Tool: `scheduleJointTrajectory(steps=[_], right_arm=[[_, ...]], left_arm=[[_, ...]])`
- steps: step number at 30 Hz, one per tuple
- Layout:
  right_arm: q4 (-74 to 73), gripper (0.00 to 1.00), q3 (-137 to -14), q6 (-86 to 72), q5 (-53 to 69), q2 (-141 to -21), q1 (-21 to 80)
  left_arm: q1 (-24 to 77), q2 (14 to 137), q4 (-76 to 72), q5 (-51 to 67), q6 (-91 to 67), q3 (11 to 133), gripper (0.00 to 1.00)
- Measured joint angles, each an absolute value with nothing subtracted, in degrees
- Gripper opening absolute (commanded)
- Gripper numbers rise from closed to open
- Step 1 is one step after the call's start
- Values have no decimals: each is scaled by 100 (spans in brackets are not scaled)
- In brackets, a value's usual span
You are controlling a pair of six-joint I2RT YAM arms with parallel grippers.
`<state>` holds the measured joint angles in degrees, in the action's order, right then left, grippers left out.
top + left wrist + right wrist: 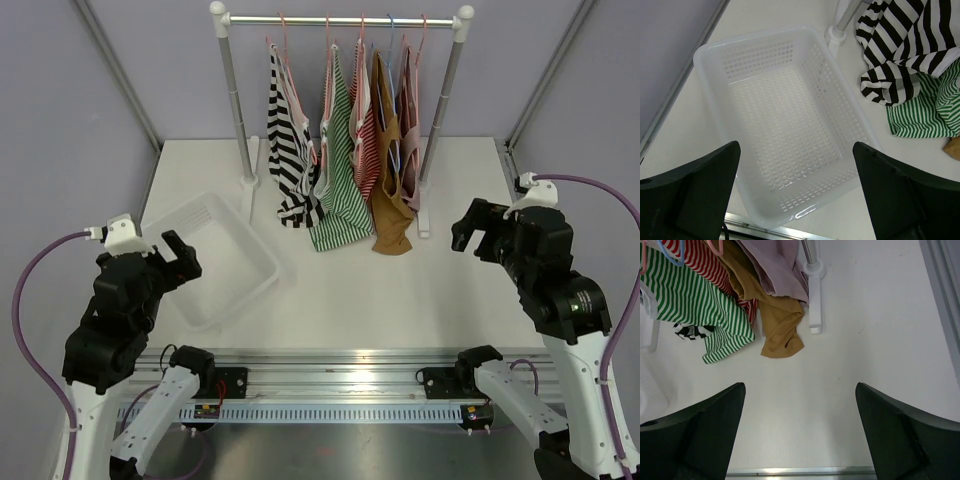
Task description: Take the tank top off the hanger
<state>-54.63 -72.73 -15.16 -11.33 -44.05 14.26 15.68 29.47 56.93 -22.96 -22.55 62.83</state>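
Both grippers idle, nothing gripped. Left gripper: fingers spread wide, hovering above the white perforated plastic basket that sits by the left edge of the tabletop. Right gripper: fingers also spread, over bare table toward the right edge.

Target zone: the silver metal garment rack at the middle of the far edge. Five tops hang on it from thin plastic hangers. Left to right: black-and-white striped tank top, green-and-white striped tank top, red-and-white striped tank top, tan-brown tank top, mauve tank top. The task doesn't say which one, so it's your call.

Key geometry: every top lies ahead of both grippers, toward the far edge, with the strap end up high at the rail. Long axis is vertical, rail down to table. The black-and-white, green and tan hems are pooled on the tabletop. The rail runs left-right and the garments are packed side by side, touching.

Nearer arm, my read: right gripper for the tan/mauve end by the rack's right post, left gripper for the black-and-white end. The outer tops look easier to isolate than the middle ones.

Container: the left wrist view shows the basket empty. The black-and-white hem lies just beside its right wall, outside it. Likely the drop spot, but that's a guess.
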Motion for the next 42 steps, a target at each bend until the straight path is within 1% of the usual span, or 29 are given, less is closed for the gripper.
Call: scheduleJointTrajectory(steps=[3,8,13,14,18,19,21,22,27,31,33,37,42], right_arm=[[-5332,100,-7231,-1540,-1041,-4451,1426],[-4836,99,-7212,-1568,-454,-4626,1426],[-4403,99,-7797,-1603,97,-5559,1428],[-4370,98,-7979,-1601,130,-5760,1428],[-4115,81,-8923,-1516,145,-6882,1428],[-4125,80,-9203,-1485,130,-7144,1428],[-4130,73,-9776,-1411,95,-7651,1431],[-4141,67,-10073,-1365,38,-7907,1431],[-4189,54,-11399,-1074,-252,-9048,1431],[-4397,51,-12582,-875,-368,-10027,1431],[-4532,46,-13113,-775,-412,-10479,1431],[-4860,34,-14114,-587,-541,-11284,1431],[-5000,26,-14440,-467,-637,-11675,1431]], left_arm=[[1568,2947,5638,-2224,-2259,6259,99],[1568,2963,5402,-1914,-2283,6064,99],[1568,2967,4906,-1271,-2279,5603,99],[1568,2967,4805,-1140,-2279,5489,99],[1568,2917,4449,-742,-2276,5028,99],[1568,2902,4414,-692,-2276,4958,99],[1568,2893,4362,-593,-2276,4869,99],[1568,2893,4335,-556,-2274,4858,99],[1568,2893,4189,-434,-2272,4858,99],[1568,2895,4143,-362,-2272,4849,99],[1568,2895,4136,-336,-2272,4842,99],[1568,2899,4121,-309,-2270,4823,99],[1568,2902,4099,-272,-2268,4821,99]])
